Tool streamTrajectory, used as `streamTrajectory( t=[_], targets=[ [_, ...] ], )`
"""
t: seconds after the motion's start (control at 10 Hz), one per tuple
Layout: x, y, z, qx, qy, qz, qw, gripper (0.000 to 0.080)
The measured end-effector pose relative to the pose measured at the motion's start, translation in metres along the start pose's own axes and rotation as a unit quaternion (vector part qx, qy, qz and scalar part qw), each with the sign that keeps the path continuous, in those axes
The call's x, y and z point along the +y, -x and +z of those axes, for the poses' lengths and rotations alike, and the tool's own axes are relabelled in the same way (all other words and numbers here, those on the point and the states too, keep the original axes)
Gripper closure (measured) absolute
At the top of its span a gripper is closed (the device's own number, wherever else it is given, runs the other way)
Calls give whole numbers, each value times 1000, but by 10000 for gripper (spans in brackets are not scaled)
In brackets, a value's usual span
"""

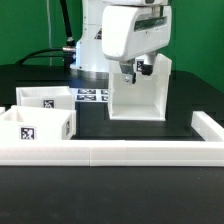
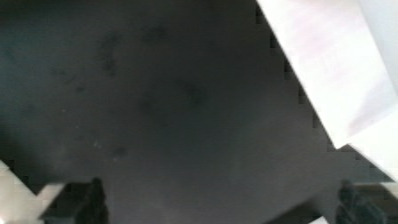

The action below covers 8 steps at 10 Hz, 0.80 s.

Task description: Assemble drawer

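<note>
The white box shell (image 1: 140, 95) of the drawer stands upright on the black table, its open side toward the exterior camera. My gripper (image 1: 136, 69) hangs at the shell's upper edge, close to its top. In the wrist view a white panel of the shell (image 2: 338, 60) fills one corner. My gripper (image 2: 215, 196) is open there, with only dark table between the two dark fingertips (image 2: 80, 198). Two small open-top trays with square tags sit at the exterior view's left, one farther back (image 1: 45, 99) and one nearer (image 1: 35, 128).
A long low white border wall (image 1: 120, 153) runs along the front and turns back at the exterior view's right (image 1: 210, 126). The marker board (image 1: 92, 96) lies flat behind the trays, next to the robot base.
</note>
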<state>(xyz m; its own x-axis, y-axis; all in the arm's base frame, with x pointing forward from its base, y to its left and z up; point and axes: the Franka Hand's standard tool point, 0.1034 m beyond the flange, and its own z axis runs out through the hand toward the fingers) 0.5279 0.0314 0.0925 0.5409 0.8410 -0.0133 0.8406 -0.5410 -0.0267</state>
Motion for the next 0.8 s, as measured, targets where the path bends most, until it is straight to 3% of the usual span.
streamTrajectory(
  t=[0.6, 0.8],
  targets=[
    [-1, 0, 1, 0, -1, 6, 1000, 150],
    [-6, 2, 2, -10, -11, 67, 998, 150]
  ],
)
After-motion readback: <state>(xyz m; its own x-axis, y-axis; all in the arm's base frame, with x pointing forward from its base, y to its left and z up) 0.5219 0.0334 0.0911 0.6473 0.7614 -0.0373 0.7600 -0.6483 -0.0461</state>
